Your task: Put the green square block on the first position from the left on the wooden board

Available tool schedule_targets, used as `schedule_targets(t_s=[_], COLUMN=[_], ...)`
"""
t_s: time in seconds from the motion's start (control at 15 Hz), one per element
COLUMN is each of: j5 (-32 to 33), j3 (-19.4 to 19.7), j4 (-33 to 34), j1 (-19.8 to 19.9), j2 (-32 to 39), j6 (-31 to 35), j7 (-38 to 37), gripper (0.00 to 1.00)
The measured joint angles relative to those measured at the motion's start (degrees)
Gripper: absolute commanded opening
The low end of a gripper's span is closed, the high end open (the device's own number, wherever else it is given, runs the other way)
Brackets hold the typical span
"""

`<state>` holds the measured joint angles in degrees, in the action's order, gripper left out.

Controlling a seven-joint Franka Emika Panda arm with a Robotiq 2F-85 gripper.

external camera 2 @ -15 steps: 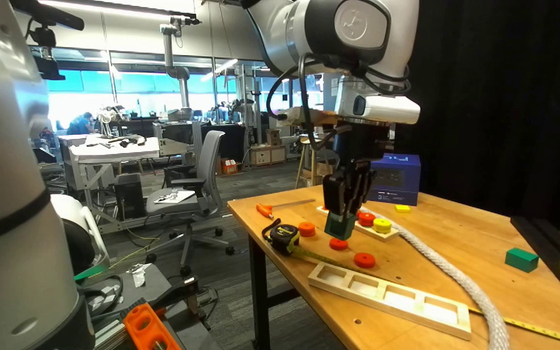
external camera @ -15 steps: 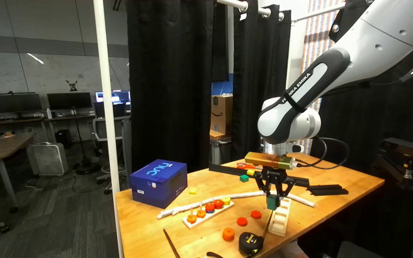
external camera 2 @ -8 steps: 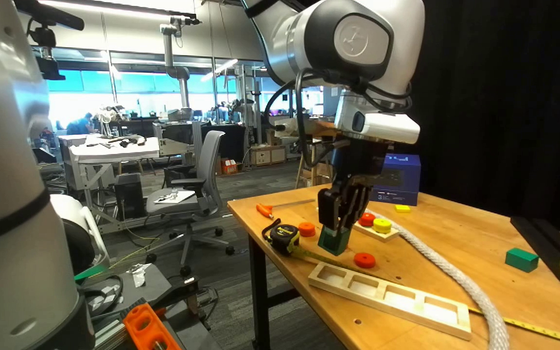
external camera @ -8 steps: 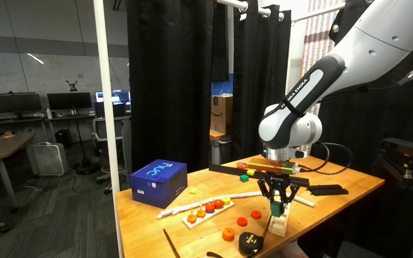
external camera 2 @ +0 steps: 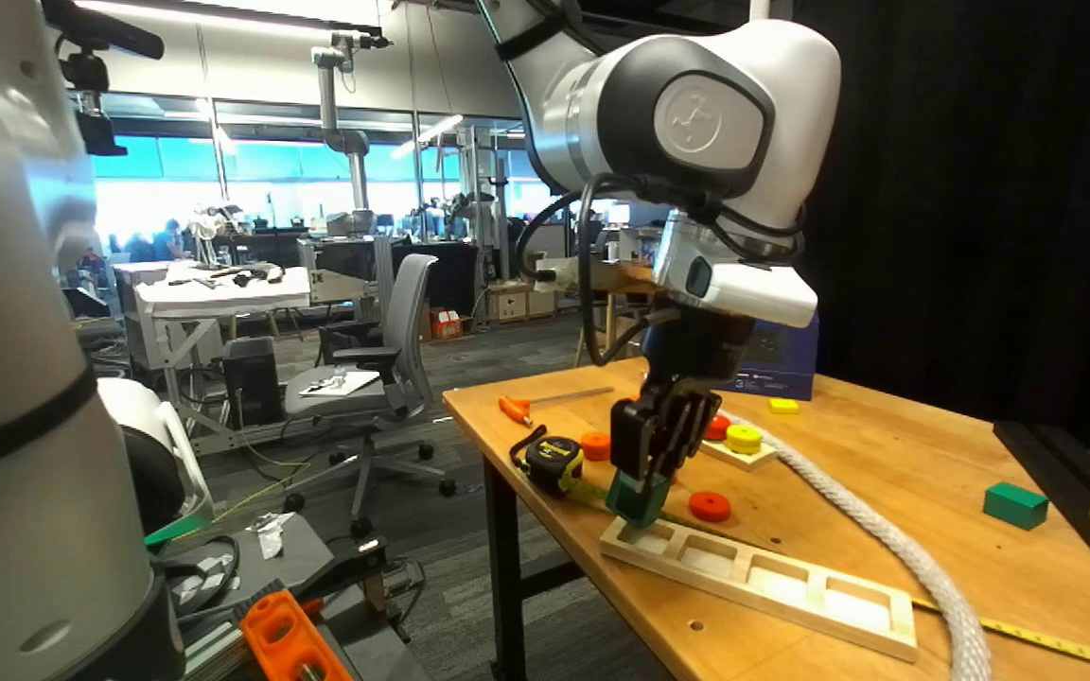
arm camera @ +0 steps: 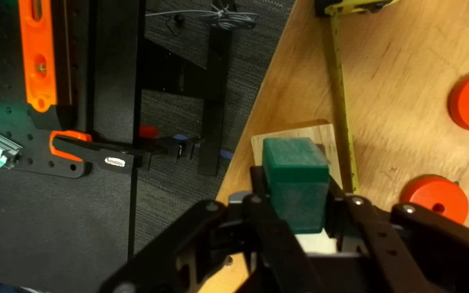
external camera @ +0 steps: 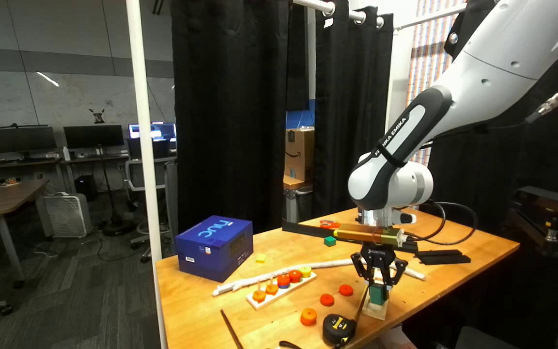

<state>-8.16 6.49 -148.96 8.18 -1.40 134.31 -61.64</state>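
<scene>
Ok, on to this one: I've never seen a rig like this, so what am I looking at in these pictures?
The big white machine is a robot arm; the black hand at its end does the grasping. In both exterior views a camera stands outside the robot, each in a different place. The wrist view comes from a camera on the arm itself, so the hand shows at the bottom.

The hand grips a green block over one end of a wooden board with four compartments; I can't tell whether they touch.

Also on the table lie a tape measure, an orange disc, two loose red discs, a white rope, a blue box and another green block.
</scene>
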Motion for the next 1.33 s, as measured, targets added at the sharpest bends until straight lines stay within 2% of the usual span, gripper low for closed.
schedule_targets(t_s=[1.33], j5=[-2.6], j3=[0.9], j4=[2.8], j1=[0.0], j2=[4.9], j6=[0.8], j7=[4.1], gripper=[0.15])
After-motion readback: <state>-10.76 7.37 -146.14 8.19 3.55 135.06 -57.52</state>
